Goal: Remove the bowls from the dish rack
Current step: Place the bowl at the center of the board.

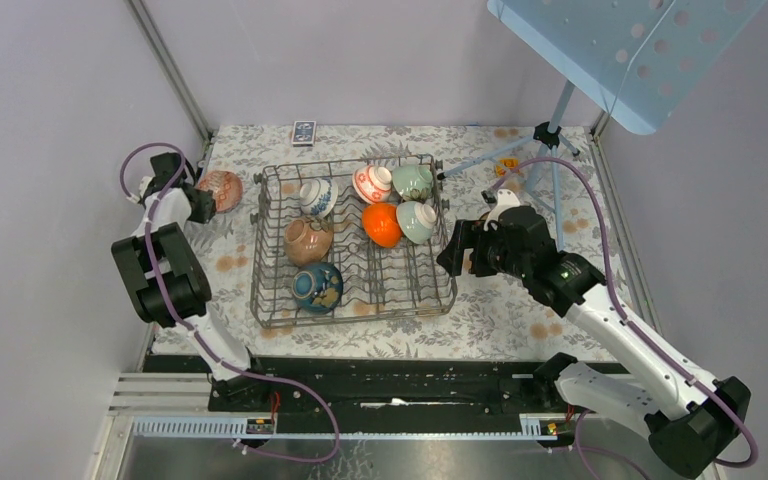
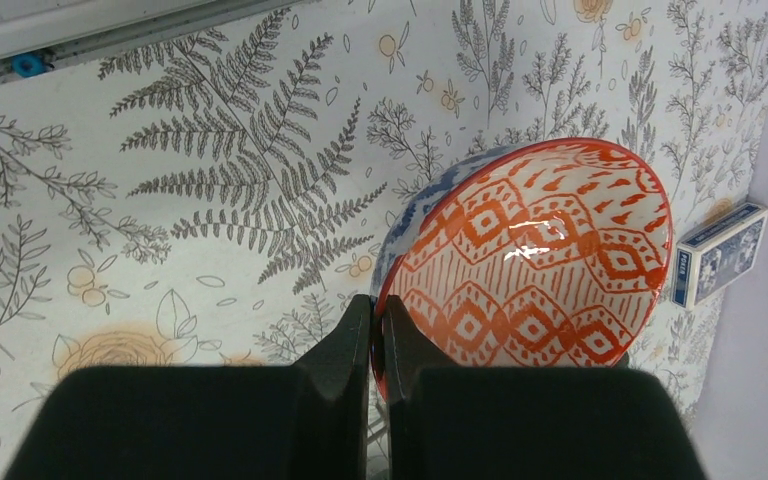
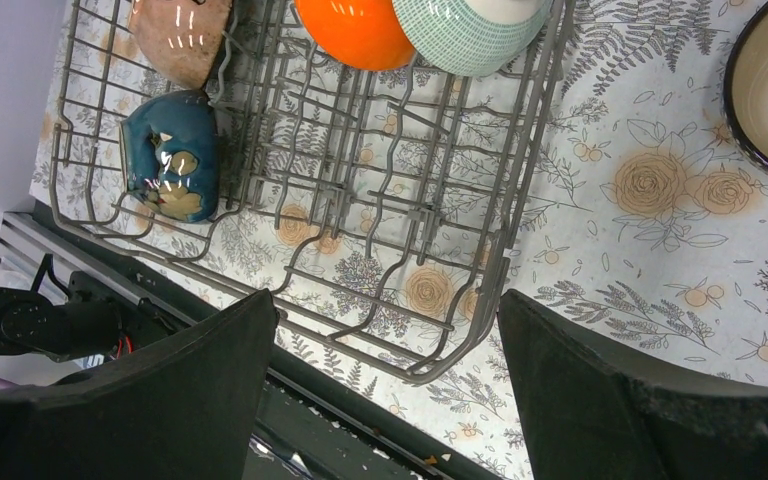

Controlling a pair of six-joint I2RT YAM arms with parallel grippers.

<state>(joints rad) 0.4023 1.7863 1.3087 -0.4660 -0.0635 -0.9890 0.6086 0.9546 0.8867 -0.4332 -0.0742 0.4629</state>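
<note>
My left gripper [image 2: 380, 308] is clamped on the rim of a red patterned bowl [image 2: 540, 260] left of the dish rack [image 1: 390, 275], my right gripper [image 3: 385, 310] stands wide open beside it, and seven bowls [image 1: 381, 224] are left inside.

The enclosure is bounded by plain pale lilac walls [image 1: 360, 60] across the top, left and right of the overhead frame, and a grey metal upright [image 1: 172, 72] is noted slanting through the upper left. The centre is covered by a table cloth [image 1: 520, 325] printed with grey ferns and orange roses, with a black plate [image 1: 410, 385] and a slotted metal rail [image 1: 390, 428] recorded along the lower edge. A light blue perforated panel [image 1: 620, 45] is carried on a tripod [image 1: 558, 110] at the upper right, and the lighting is found even and diffuse.
</note>
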